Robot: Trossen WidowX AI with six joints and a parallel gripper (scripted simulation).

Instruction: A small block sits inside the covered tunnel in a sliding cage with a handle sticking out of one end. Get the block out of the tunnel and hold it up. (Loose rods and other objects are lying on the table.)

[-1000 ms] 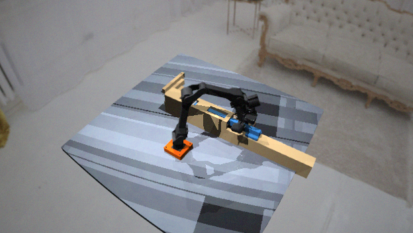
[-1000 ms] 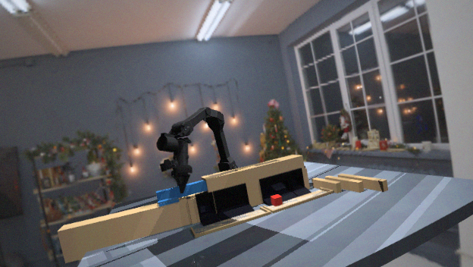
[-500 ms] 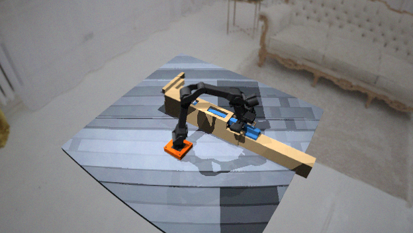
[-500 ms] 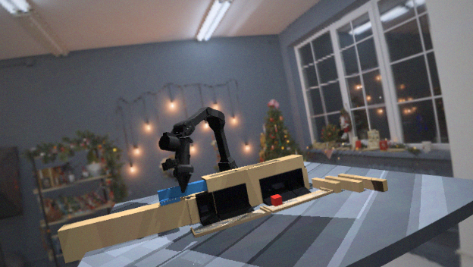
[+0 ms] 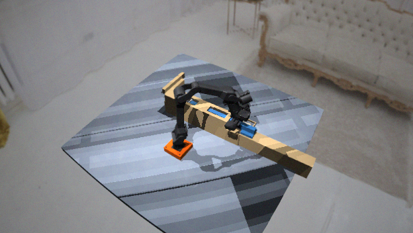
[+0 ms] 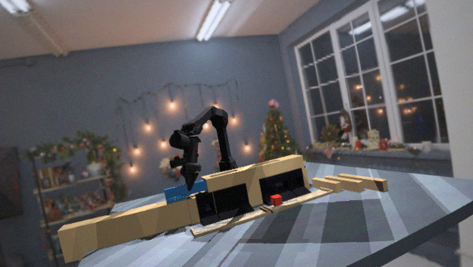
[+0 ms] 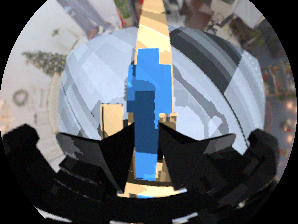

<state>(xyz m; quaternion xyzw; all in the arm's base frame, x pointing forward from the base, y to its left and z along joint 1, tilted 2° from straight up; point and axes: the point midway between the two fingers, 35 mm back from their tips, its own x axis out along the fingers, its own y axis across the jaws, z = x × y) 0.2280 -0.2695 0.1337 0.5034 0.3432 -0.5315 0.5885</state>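
Beyond the bench, a tufted cream sofa with carved wooden trim stands on a pale floor; bulbs glow on a blue-grey wall; a decorated tree stands near a white-framed window.
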